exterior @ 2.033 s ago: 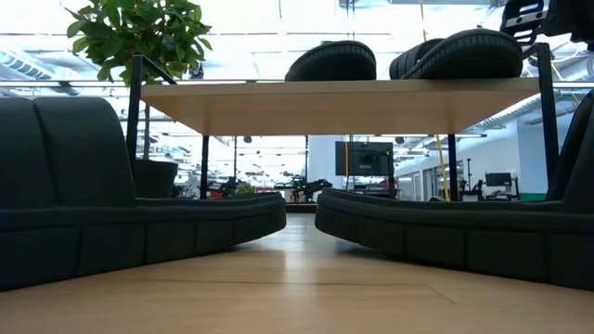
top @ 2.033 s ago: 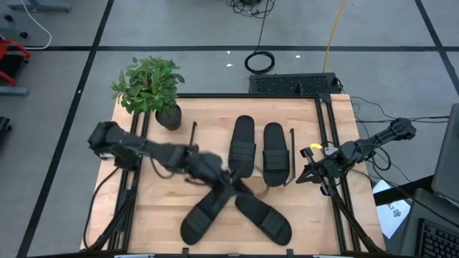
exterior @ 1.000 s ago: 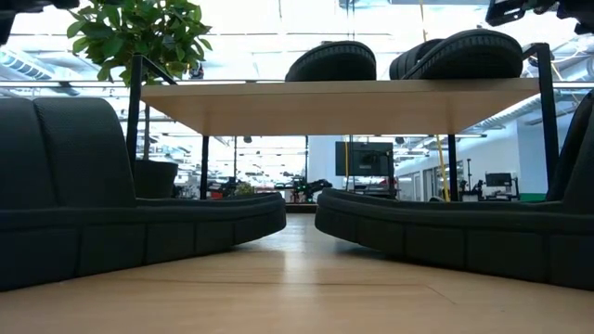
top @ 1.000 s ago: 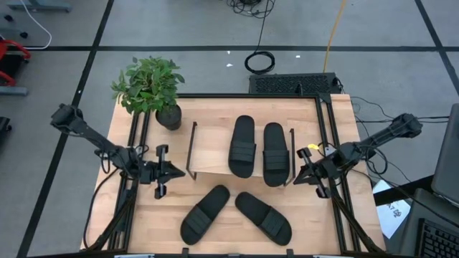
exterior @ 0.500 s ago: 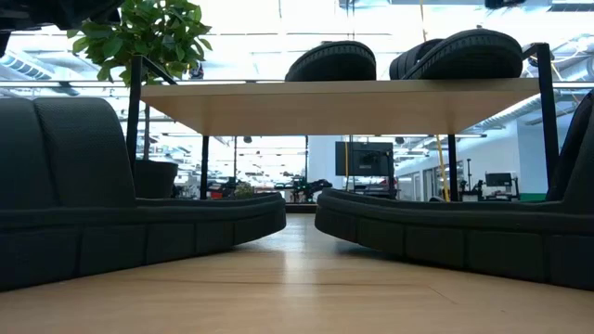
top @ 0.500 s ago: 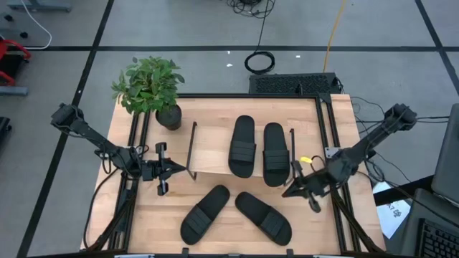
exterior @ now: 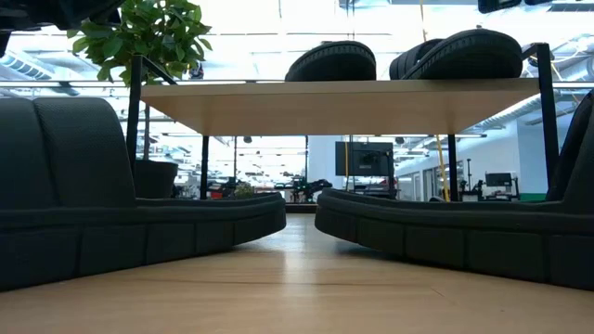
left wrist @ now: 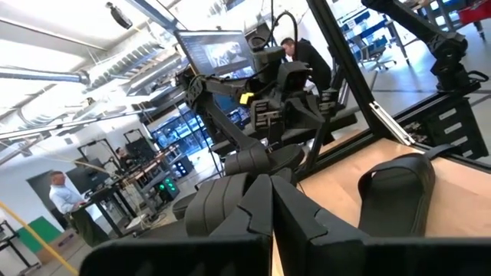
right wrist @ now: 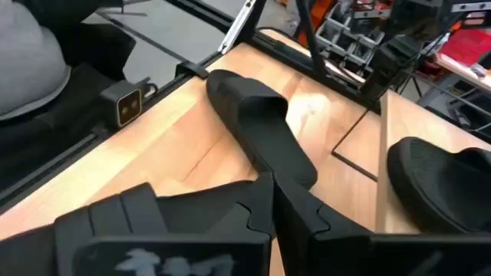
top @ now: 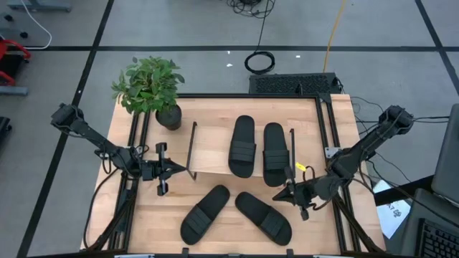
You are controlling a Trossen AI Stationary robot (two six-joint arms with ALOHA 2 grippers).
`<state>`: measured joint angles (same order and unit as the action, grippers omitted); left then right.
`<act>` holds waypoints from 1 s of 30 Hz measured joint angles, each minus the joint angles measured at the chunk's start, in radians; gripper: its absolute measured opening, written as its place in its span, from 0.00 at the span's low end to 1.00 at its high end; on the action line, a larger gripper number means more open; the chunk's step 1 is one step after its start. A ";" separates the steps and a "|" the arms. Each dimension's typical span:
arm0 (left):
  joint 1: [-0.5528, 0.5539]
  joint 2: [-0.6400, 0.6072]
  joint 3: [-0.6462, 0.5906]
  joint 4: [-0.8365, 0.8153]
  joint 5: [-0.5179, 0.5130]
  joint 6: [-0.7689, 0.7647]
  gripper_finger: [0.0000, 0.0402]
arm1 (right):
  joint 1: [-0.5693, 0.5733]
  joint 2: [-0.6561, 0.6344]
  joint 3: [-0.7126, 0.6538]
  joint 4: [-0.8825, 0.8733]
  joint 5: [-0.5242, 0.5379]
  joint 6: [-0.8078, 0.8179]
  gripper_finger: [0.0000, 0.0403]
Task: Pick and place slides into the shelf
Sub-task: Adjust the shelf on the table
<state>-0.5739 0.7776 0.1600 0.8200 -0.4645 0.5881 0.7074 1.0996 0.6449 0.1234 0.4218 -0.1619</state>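
Two black slides (top: 242, 145) (top: 274, 154) lie side by side, soles down, on the right part of the shelf's light board (top: 211, 149). They also show on the board (exterior: 343, 93) in the low view (exterior: 331, 60) (exterior: 459, 51). Two more slides lie on the tabletop in front of the shelf, one on the left (top: 204, 213) and one on the right (top: 263, 216). My right gripper (top: 281, 195) is shut and empty, above the table just beyond the right table slide; a table slide (right wrist: 261, 130) lies ahead of it. My left gripper (top: 179, 170) is shut and empty at the shelf's left end.
A potted plant (top: 150, 89) stands at the table's far left corner. The shelf's black wire frame ends (top: 192, 147) (top: 291, 154) rise beside the board. A small camera (right wrist: 126, 103) sits at the near edge. People (left wrist: 303, 54) show in the room beyond the table.
My right gripper has moved from the table's right edge toward the left and the near edge, coming close to the right table slide, still shut. Before that my left arm drew back from the table's middle to the shelf's left end and has kept still since. The slides have not moved.
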 joint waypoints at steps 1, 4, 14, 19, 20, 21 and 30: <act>0.000 0.000 0.000 0.000 0.000 0.000 0.01 | 0.000 0.000 0.001 0.003 0.001 0.000 0.00; 0.000 0.000 0.000 0.000 0.000 0.001 0.03 | 0.000 0.001 0.002 0.000 0.001 0.000 0.00; 0.000 0.000 0.000 0.000 0.000 0.031 0.01 | -0.001 0.001 0.001 -0.119 0.100 -0.026 0.00; 0.000 0.000 0.000 0.000 0.000 0.027 0.02 | -0.002 0.003 0.001 -0.129 0.132 -0.041 0.00; 0.000 0.000 0.000 0.000 0.000 0.027 0.03 | -0.002 0.008 0.001 -0.128 0.132 -0.041 0.00; 0.000 0.000 0.000 0.000 0.000 0.027 0.04 | -0.002 0.014 0.001 -0.128 0.133 -0.041 0.00; 0.000 0.000 0.000 0.000 0.000 0.024 0.03 | -0.046 0.043 0.001 -0.122 0.134 -0.051 0.00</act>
<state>-0.5739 0.7776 0.1600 0.8204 -0.4641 0.6117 0.6613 1.1423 0.6464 0.0017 0.5559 -0.2128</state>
